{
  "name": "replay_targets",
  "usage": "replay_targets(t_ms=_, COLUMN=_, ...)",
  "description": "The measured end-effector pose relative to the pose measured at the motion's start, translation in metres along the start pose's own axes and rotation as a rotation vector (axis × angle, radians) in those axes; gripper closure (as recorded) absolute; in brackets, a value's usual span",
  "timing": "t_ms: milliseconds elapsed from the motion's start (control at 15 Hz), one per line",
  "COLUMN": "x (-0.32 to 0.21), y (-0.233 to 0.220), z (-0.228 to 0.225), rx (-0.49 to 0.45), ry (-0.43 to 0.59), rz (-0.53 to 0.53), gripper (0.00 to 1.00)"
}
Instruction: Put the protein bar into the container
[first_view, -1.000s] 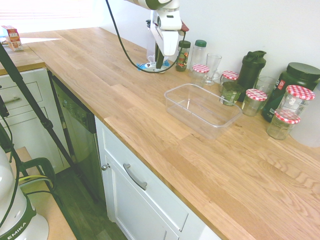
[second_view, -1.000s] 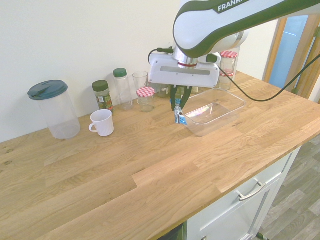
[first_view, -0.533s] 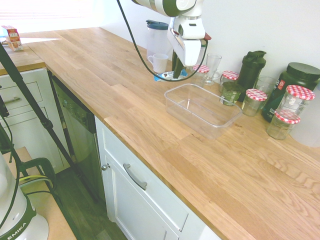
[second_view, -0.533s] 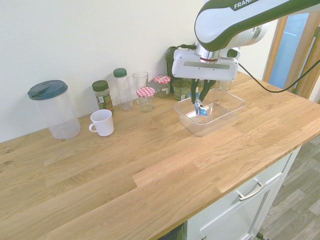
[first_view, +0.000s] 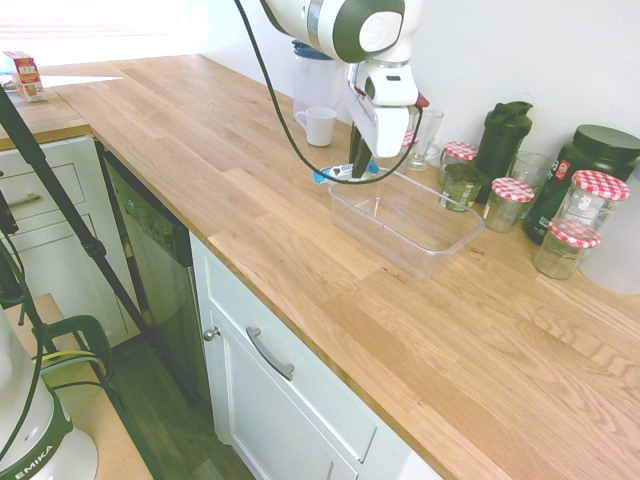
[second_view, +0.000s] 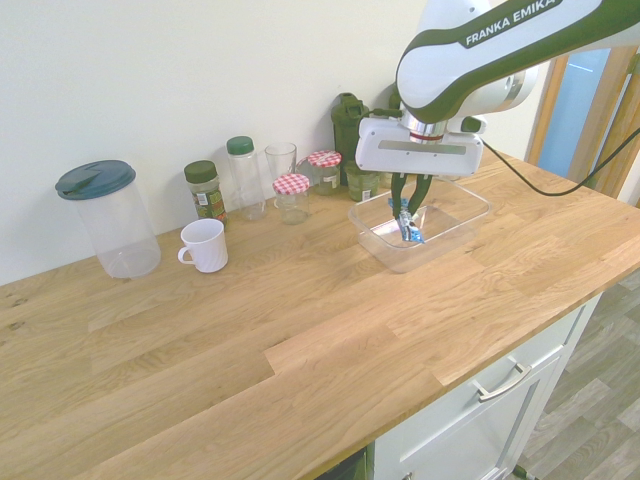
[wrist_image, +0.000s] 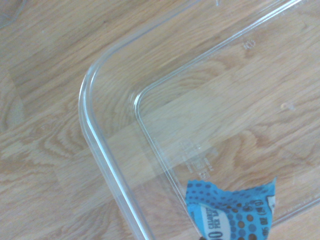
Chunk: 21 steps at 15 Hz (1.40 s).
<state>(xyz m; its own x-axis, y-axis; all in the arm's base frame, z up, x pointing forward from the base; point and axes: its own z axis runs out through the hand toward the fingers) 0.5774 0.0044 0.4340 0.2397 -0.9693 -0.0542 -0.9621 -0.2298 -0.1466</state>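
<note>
My gripper (first_view: 358, 168) (second_view: 408, 207) is shut on the protein bar (first_view: 334, 173) (second_view: 409, 229), a small packet in a light blue and white wrapper that hangs down from the fingers. It hangs over the end of the container (first_view: 415, 235) (second_view: 458, 213) that lies nearest the mug. The container is a clear, shallow rectangular tub on the wooden counter with nothing lying in it. In the wrist view the bar's blue dotted end (wrist_image: 232, 212) shows just inside the tub's rounded corner (wrist_image: 97, 145).
Along the wall stand a white mug (first_view: 320, 125) (second_view: 205, 245), a clear pitcher with a dark lid (second_view: 108, 215), spice bottles (second_view: 205, 190), a glass (first_view: 425, 130), red-checked jars (first_view: 510, 200) (second_view: 292, 196) and dark tubs (first_view: 590, 160). The counter's front edge (first_view: 300, 300) runs close by.
The gripper has carried the protein bar sideways from near the mug and spice bottles to above the container's end. It stayed shut throughout.
</note>
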Motion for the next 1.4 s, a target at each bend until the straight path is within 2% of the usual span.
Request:
replay_targets(t_ms=800, x=0.024, y=-0.004, z=0.034, rx=0.0, ry=0.006, rz=0.032, gripper=1.0)
replay_targets(t_ms=1400, x=0.041, y=-0.031, z=0.046, rx=0.002, ry=0.014, rz=0.045, gripper=1.0)
